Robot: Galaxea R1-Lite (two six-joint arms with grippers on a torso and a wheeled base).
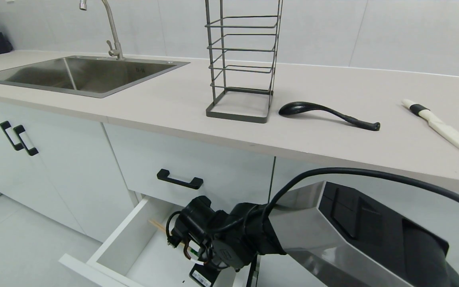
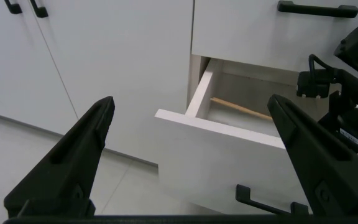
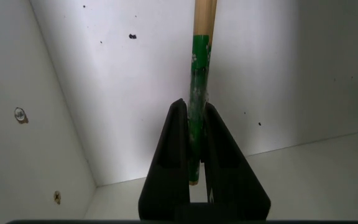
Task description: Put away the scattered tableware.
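Observation:
My right gripper [image 3: 194, 113] is down inside the open drawer [image 1: 110, 247], shut on wooden chopsticks [image 3: 200, 74] with a green patterned band. They lie close over the white drawer floor, and their plain end [image 1: 157, 225] pokes out past my wrist in the head view. A black ladle [image 1: 327, 114] and a white knife [image 1: 444, 129] with a black band lie on the countertop. My left gripper [image 2: 191, 162] hangs open with nothing in it, low in front of the drawer front [image 2: 229, 134]. From there the chopsticks [image 2: 241, 109] show inside the drawer.
An empty dark wire rack [image 1: 242, 67] stands on the counter left of the ladle. A steel sink [image 1: 78, 73] with a tap is at the far left. A closed drawer with a black handle [image 1: 179, 179] sits above the open one. Cabinet doors [image 1: 34, 159] are to the left.

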